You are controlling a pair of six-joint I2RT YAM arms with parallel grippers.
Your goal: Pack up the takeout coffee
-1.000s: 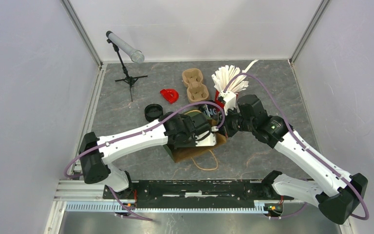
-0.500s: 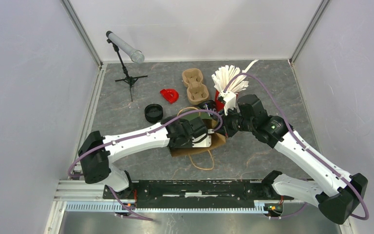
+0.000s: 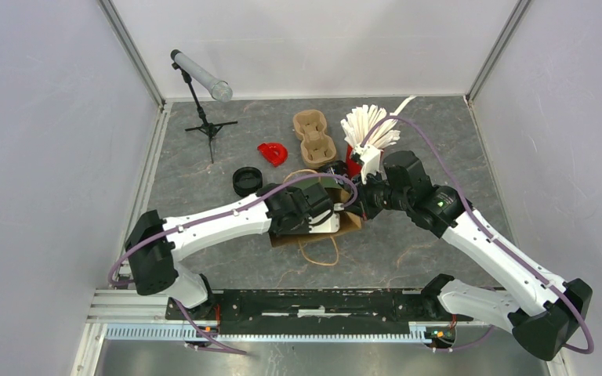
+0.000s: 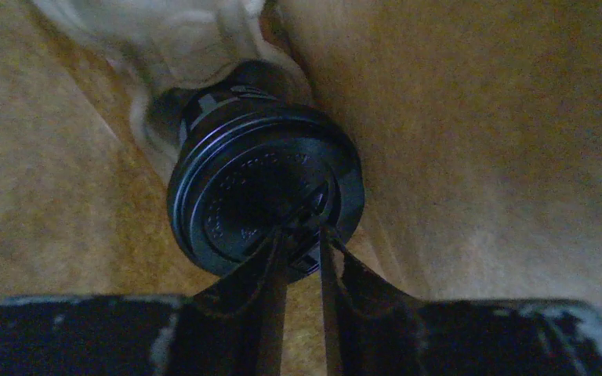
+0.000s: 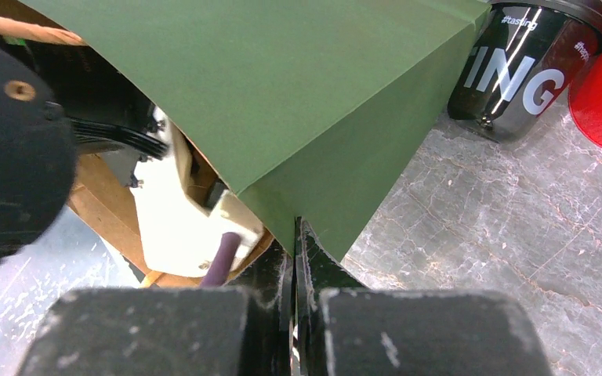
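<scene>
The paper bag (image 5: 298,102) has drawn in; inside, my left gripper (image 4: 302,235) stands barely parted at the coffee cup lid (image 4: 239,176), my right gripper (image 5: 294,229) clamped on the bag's edge.

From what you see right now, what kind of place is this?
Probably a robot test booth, not a café: plain white walls enclose the gray table, and a microphone stands near its far left corner.
</scene>
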